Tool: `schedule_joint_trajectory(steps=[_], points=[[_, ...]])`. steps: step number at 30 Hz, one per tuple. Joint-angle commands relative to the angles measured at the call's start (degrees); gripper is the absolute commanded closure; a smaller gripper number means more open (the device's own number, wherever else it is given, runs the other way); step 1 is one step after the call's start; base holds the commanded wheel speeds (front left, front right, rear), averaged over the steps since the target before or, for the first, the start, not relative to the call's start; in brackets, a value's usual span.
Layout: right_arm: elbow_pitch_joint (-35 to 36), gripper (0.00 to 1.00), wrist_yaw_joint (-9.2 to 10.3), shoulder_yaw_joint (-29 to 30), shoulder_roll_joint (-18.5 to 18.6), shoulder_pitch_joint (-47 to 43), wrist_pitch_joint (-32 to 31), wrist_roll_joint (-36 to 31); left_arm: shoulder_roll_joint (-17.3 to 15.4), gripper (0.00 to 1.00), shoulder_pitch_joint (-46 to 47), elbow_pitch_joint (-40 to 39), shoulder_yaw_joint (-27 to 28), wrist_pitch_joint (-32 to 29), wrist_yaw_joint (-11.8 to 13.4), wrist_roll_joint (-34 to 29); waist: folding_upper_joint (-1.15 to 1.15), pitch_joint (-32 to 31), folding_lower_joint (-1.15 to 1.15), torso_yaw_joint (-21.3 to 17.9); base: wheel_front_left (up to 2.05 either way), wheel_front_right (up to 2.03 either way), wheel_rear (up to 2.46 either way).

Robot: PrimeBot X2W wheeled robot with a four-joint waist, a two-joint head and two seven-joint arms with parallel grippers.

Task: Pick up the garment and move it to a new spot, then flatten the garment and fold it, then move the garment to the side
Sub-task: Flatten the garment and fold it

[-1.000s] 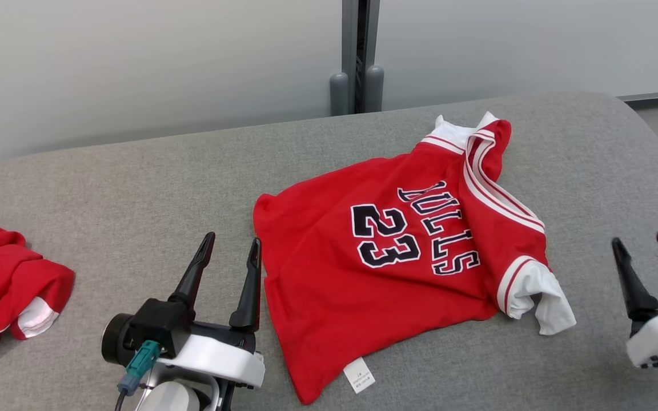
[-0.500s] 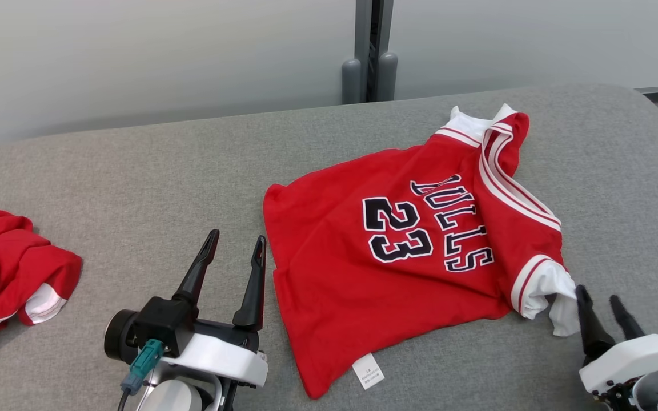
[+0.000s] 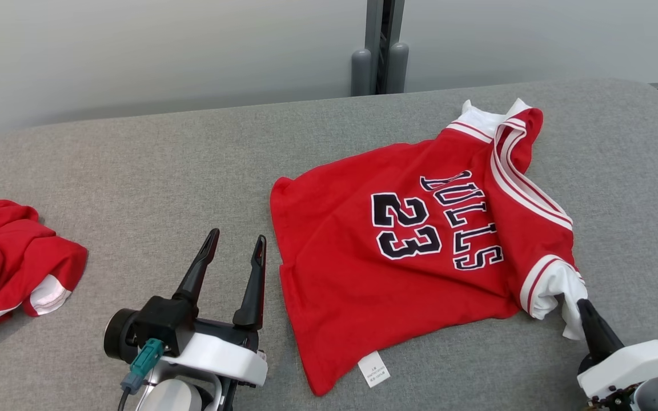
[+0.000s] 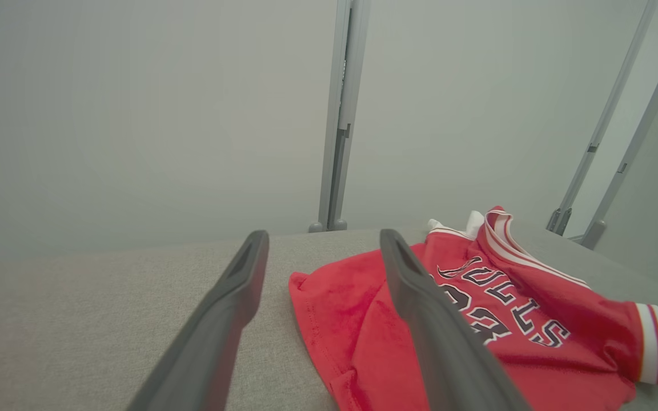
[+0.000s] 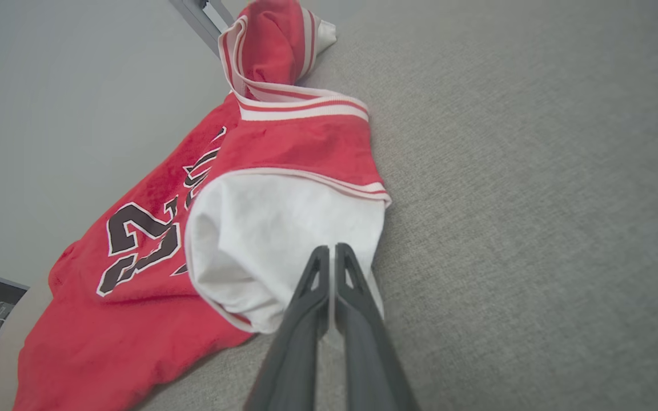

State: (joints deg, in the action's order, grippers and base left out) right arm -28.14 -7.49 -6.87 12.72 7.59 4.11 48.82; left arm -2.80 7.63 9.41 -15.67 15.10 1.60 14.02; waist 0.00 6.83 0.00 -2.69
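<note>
Got the jersey [image 3: 357, 285] by 1 sleeve [image 3: 552, 281]
Your right gripper [image 3: 582, 306] is pinching the white sleeve end, jersey lying on the gray cushion [image 3: 135, 171]; left gripper [image 3: 236, 240] spread wide beside the hem.

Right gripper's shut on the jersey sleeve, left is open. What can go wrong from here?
The right gripper pinches only the edge of the white sleeve; the fabric may slip out on lifting.
Lifting by one sleeve, with the left gripper open and off the cloth, would likely let the red Bulls jersey dangle and bunch rather than spread flat.
Moving it left risks landing on the other red garment.
</note>
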Motion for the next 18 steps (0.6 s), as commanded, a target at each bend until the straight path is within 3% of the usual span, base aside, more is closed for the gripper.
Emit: schedule_joint_trajectory(steps=[1, 10, 18], points=[[0.33, 1.0, 0.0, 0.1, 0.66, 0.17, 0.38, 0.45, -0.2, 0.0, 1.12, -0.01, 0.14, 0.08, 0.06, -0.47, 0.0, 0.02, 0.0, 0.01, 0.0, 0.0, 0.0], [2.82, 1.0, 0.0, -0.57, 3.52, 1.07, 2.85, 2.72, -0.2, 0.0, 0.97, -0.16, 0.14, 0.08, 0.46, 0.13, 0.0, -0.2, 0.0, -0.16, 0.0, 0.0, 0.0], [11.31, 1.0, 0.0, -2.12, 7.35, 4.03, 9.43, -4.73, -0.19, 0.0, 0.27, -0.68, 0.07, 0.08, 0.74, 0.77, 0.0, -1.42, 0.0, -1.32, 0.0, 0.0, 0.0]])
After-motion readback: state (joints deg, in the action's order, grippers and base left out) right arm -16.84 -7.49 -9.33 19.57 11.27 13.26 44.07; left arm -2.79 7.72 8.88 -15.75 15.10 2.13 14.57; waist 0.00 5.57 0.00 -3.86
